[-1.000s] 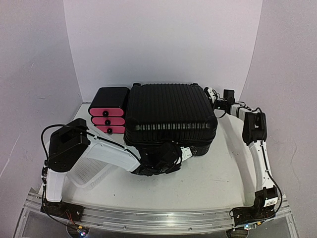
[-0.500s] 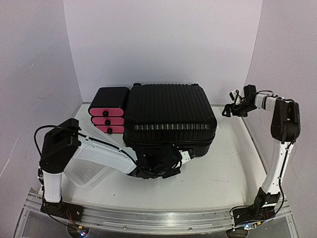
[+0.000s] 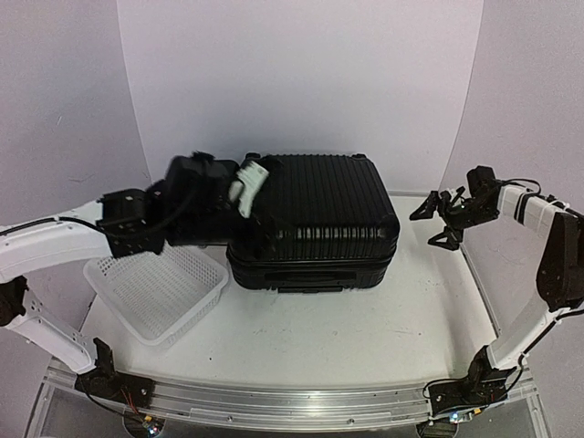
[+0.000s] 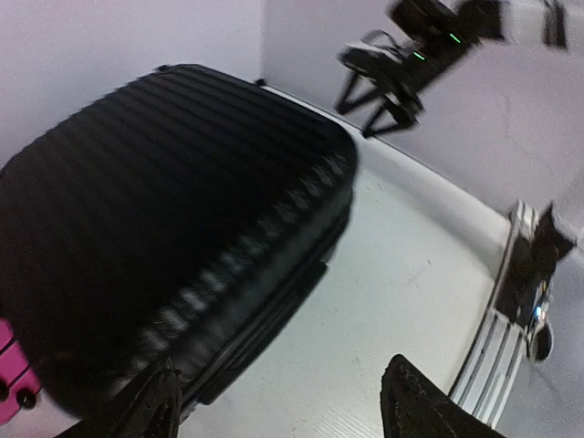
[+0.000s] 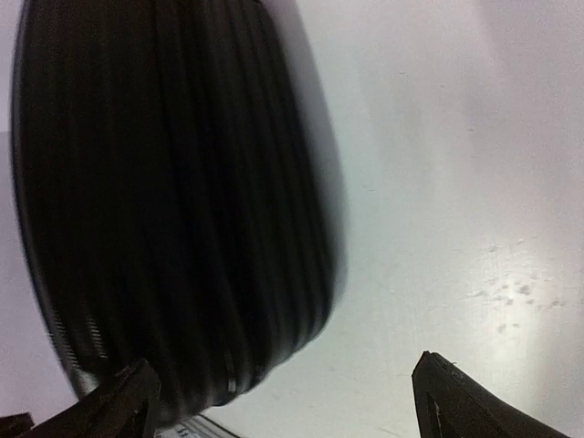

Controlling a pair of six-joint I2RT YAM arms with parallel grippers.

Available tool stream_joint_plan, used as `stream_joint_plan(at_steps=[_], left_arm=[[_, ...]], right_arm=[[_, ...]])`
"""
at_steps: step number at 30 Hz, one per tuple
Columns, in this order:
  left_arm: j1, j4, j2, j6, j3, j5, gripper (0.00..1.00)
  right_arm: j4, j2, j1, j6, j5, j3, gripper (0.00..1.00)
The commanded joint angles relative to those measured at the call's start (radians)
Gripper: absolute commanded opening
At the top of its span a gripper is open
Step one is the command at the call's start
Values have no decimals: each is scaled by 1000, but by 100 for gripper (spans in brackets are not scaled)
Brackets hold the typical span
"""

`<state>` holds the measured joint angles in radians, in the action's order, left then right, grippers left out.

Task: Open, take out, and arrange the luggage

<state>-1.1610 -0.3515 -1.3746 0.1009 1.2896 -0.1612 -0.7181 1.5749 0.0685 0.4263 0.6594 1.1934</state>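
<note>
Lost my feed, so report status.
Left gripper open, above suitcase. Right gripper open, clear of it. Suitcase shut, lying flat. Basket close at its front-left corner.

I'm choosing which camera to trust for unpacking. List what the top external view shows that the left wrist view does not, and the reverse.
Only the top view: the white mesh basket front-left of the luggage, and the left arm raised over the luggage's left end. Only the left wrist view: a sliver of pink drawer front beside the luggage, and the left pincer open and empty. Both: the luggage closed, and the right pincer open, clear of it.
</note>
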Motion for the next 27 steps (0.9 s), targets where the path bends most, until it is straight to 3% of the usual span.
stream_joint_plan(at_steps=[1, 5, 9, 14, 18, 27], left_arm=[[245, -139, 119, 347, -29, 93, 78], [493, -153, 111, 514, -44, 310, 81], [606, -154, -34, 538, 22, 443, 85], [608, -136, -156, 505, 87, 409, 88], [599, -116, -220, 485, 119, 433, 83], [500, -118, -365, 447, 204, 474, 77]], right_arm=[[255, -26, -2, 231, 252, 26, 98], [300, -7, -14, 294, 275, 71, 98], [301, 79, -78, 302, 286, 157, 98], [303, 155, -146, 301, 246, 196, 98], [302, 168, -181, 296, 220, 175, 98], [340, -44, -205, 333, 165, -31, 98]])
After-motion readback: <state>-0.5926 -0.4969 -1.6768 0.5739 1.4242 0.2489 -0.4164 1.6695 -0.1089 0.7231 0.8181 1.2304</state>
